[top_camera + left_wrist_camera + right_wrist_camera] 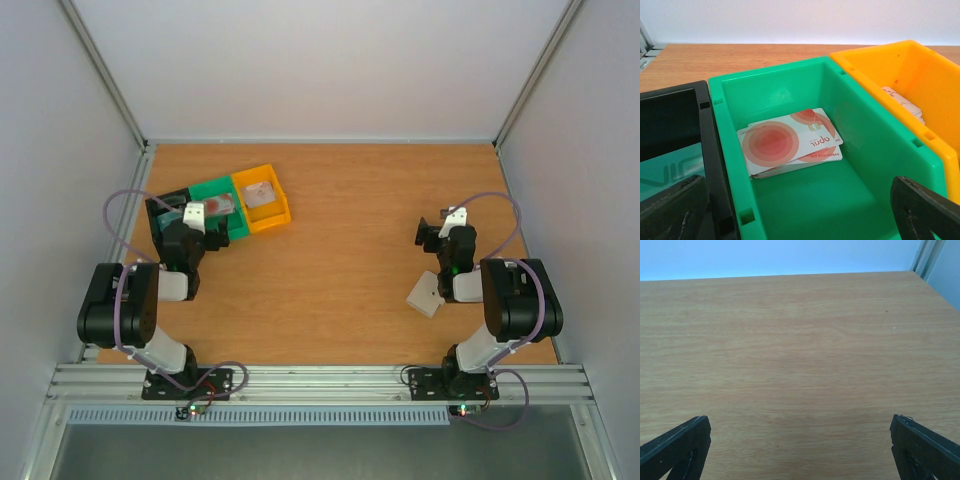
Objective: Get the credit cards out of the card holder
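Black fingers of your left gripper (797, 212) stand wide apart with nothing between them, poised over the green bin (875, 135). On that bin's floor lies a small stack of reddish-pink cards (790, 142), face up, with ring patterns and a chip showing on the top one. The black bin (670, 112) sits against the green one on its left, with a pale blue-green card (665, 172) lying inside. On the right, the yellow bin (920, 75) holds whitish cards (900, 100). Your right gripper (800, 452) is also spread wide and holds nothing, hanging over the bare wooden table (800, 340). In the top view, the whitish card holder (424, 294) lies on the table close beside your right arm, well apart from the three bins at the far left.
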You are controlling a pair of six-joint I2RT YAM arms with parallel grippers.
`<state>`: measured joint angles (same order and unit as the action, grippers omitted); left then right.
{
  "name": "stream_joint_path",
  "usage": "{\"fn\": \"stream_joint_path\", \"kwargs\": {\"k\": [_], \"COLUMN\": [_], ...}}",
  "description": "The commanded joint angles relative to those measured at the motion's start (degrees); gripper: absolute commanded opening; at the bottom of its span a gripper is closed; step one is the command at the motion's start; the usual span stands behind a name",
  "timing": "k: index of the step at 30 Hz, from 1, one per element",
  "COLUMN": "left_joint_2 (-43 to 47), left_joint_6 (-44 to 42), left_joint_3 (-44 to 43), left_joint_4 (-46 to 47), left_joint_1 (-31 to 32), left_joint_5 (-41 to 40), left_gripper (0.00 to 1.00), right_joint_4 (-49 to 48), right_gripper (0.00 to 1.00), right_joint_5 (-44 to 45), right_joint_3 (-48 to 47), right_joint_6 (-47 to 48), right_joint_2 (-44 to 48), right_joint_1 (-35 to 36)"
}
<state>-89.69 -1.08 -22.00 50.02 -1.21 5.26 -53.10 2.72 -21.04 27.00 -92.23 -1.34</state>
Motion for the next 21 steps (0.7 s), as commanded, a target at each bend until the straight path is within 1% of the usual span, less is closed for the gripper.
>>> {"fn": "stream_joint_path", "kwargs": {"k": [1,3,5,7,8,10,11,12,15,18,21], "left_joint_2": [0.08,0.17,0.29,0.91,1.32,2.78,3.91,5.16,9.25,12.8,15.54], "left_joint_6": [0.12,0.18,0.2,0.29,2.32,3.14,3.11,2.7,1.85,1.33,-1.48], "left_joint_3": [-1.04,-0.95,-0.74,-0.53,-0.97,-2.12,-2.55,-2.78,-3.43,-5.04,-7.25], "left_joint_4": [1.83,1.9,2.16,2.26,1.2,-2.01,-3.74,-5.68,-9.97,-15.17,-20.51], "left_joint_1": [0.28,0.25,0.25,0.16,0.08,-0.21,-0.27,-0.28,-0.28,-0.37,-0.37], "left_joint_5": [-2.26,-2.19,-3.14,-5.67,-6.97,-6.59,-5.79,-4.8,-2.47,-0.27,0.74], "left_gripper": [0.99,0.99,0.99,1.0,0.99,0.99,0.99,0.99,0.99,0.99,0.99], "right_joint_4": [-0.44,1.11,8.6,20.81,28.11,43.53,52.98,60.2,77.13,89.81,99.32], "right_gripper": [0.99,0.98,0.99,0.99,0.99,0.99,0.98,0.99,0.99,0.96,0.96], "right_joint_5": [0.35,1.87,3.94,7.51,8.94,9.44,9.33,8.87,7.63,4.41,1.21], "right_joint_3": [-0.27,-0.36,-2.06,-6.18,-9.26,-16.6,-19.97,-23.38,-30.7,-34.31,-35.36], "right_joint_6": [-1.3,-1.98,-2.57,-4.54,-5.7,-7.97,-9.53,-11.21,-16.12,-21.23,-24.5], "right_joint_2": [1.07,3.21,9.27,16.33,19.42,23.79,25.01,25.74,26.26,26.12,25.67], "right_joint_1": [-0.26,-0.24,-0.25,-0.24,-0.24,-0.26,-0.25,-0.24,-0.24,-0.19,0.14]}}
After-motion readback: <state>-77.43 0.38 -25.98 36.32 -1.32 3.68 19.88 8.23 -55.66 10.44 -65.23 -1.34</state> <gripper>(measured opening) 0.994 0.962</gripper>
